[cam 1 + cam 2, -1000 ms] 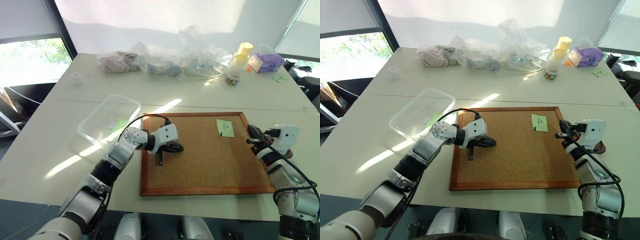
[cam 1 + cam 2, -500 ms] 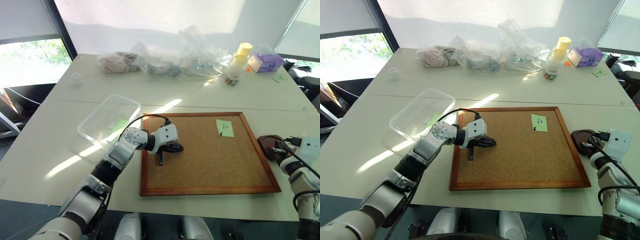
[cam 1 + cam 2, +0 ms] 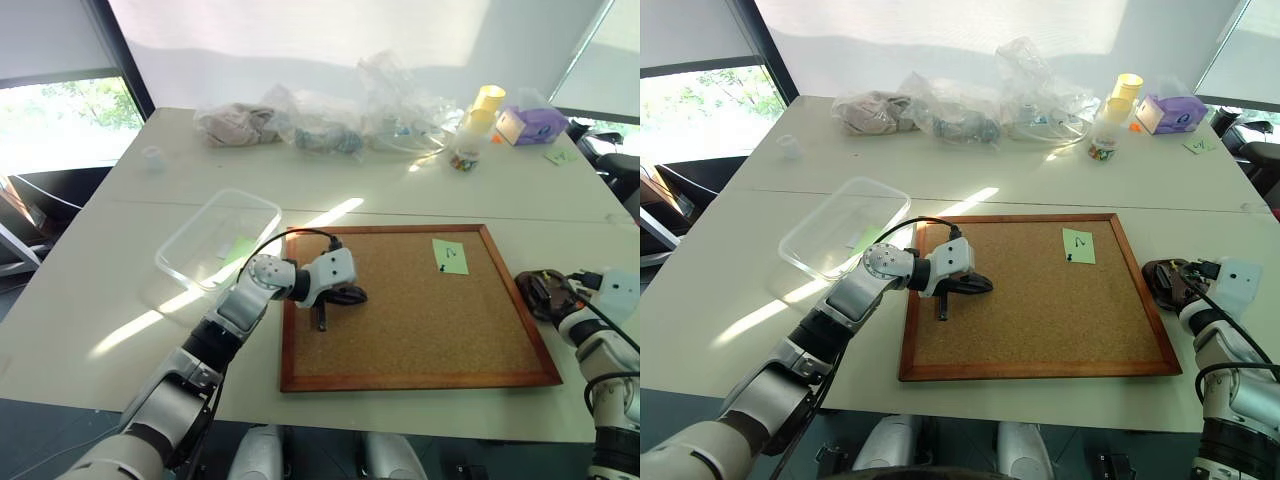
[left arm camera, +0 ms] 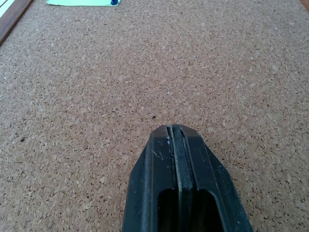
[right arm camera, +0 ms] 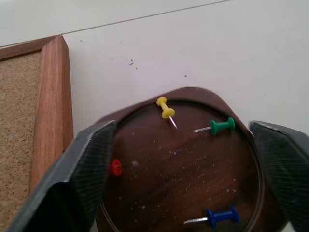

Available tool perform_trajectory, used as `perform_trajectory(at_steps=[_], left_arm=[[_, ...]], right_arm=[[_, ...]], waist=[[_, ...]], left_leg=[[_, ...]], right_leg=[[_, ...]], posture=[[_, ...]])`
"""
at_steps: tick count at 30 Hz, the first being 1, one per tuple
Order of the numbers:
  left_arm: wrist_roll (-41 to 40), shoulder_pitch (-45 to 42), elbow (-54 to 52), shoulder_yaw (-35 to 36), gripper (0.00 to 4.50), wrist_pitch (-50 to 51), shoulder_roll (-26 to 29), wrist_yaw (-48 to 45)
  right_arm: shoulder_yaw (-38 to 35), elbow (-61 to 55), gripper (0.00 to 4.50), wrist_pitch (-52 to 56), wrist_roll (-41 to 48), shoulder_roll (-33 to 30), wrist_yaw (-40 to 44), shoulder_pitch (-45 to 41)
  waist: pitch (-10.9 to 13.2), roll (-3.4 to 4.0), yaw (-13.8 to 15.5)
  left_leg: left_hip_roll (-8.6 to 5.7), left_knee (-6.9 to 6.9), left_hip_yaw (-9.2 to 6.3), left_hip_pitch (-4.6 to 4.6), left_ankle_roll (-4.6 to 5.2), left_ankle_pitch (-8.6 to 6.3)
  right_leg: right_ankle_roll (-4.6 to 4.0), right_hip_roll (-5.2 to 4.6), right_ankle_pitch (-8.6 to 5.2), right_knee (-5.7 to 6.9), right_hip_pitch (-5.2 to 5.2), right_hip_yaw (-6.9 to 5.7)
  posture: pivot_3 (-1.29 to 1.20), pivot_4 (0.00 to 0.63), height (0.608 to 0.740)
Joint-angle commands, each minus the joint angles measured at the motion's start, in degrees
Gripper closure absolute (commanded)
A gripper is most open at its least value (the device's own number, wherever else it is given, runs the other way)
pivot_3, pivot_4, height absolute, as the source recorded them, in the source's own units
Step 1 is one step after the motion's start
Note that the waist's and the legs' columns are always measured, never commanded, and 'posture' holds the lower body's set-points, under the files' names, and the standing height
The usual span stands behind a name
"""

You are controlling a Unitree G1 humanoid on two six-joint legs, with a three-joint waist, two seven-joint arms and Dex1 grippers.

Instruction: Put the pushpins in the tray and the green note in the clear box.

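swung right gripper (image 5: 181, 164) off cork board (image 3: 420, 300) over tray (image 5: 183, 159), spread apart | left gripper (image 4: 175, 145) pressed together | might knock pushpins (image 5: 166, 108) out

We see wide bare cork on the cork board (image 3: 420, 310) between the left gripper (image 3: 322, 322) and the green note (image 3: 450, 256). The right gripper (image 5: 181, 169) stands spread over the tray (image 5: 159, 198), just beside the board's frame.

Silver-grey jointed arms, white wrists, black cables, black-fingered hands
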Motion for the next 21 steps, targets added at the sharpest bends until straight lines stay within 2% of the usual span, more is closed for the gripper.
perform_trajectory(at_steps=[1, 8, 13, 21], left_arm=[[1.92, 1.20, 0.87, -1.79, 4.50, 0.93, 0.62, -0.16], [1.72, 1.60, 0.31, -1.73, 4.50, 1.37, 0.69, -0.02], [1.74, 0.95, 1.22, -1.83, 4.50, 0.46, 0.52, -0.28], [2.06, -0.18, 2.81, -1.73, 4.50, -0.61, 0.28, -0.48]], right_arm=[[-2.54, -3.63, 0.02, -0.21, 2.03, -0.24, 0.54, 0.28], [-1.64, -10.83, 0.02, -1.63, 1.39, -1.33, 1.80, 2.52], [6.10, -19.29, 0.02, 1.18, 3.56, -0.97, 6.33, 1.04], [15.84, -17.16, 0.02, 0.97, 1.71, 3.95, 7.46, -2.59]], waist=[[0.00, 0.00, 0.00], [0.00, 0.00, 0.00], [-0.01, 0.02, -0.12], [0.00, -0.01, 0.13]], left_leg=[[0.00, 0.00, 0.00, 0.00, 0.00, 0.00], [0.00, 0.00, 0.00, -0.01, 0.00, 0.00], [0.01, 0.00, -0.01, 0.02, 0.00, 0.00], [-0.02, 0.01, -0.02, -0.08, 0.02, -0.01]], right_leg=[[0.00, 0.00, 0.00, 0.00, 0.00, 0.00], [0.00, -0.01, 0.00, 0.00, 0.00, 0.00], [0.00, 0.00, 0.00, 0.01, 0.00, 0.01], [0.00, -0.02, 0.00, -0.04, -0.02, -0.03]], posture=[[0.00, 0.150, 0.740], [0.00, 0.150, 0.740], [0.00, 0.150, 0.740], [0.00, 0.150, 0.740]])
